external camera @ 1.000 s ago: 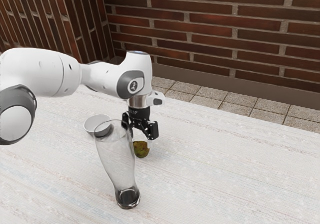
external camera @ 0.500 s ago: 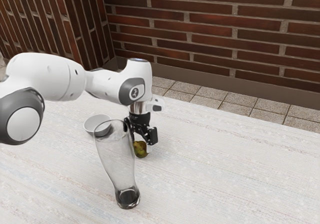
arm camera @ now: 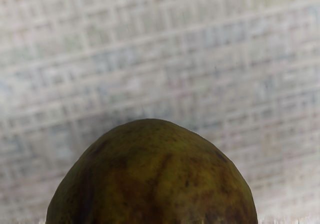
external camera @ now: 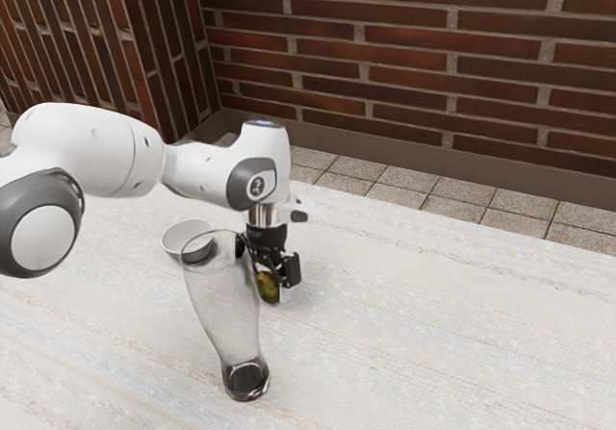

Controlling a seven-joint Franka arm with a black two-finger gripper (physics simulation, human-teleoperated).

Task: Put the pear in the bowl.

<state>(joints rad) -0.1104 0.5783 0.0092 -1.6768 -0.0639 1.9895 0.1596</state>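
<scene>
The jaws grasp the pear (external camera: 267,284); the bowl (external camera: 173,243) stands apart, partly behind the tall glass (external camera: 226,305).

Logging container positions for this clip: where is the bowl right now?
The bowl sits on the table in the exterior view's left half, beyond the tall glass, whose rim partly overlaps it there.

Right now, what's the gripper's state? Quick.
Gripper: down at the pear; can't tell from these views whether it's open or shut on it.
</scene>
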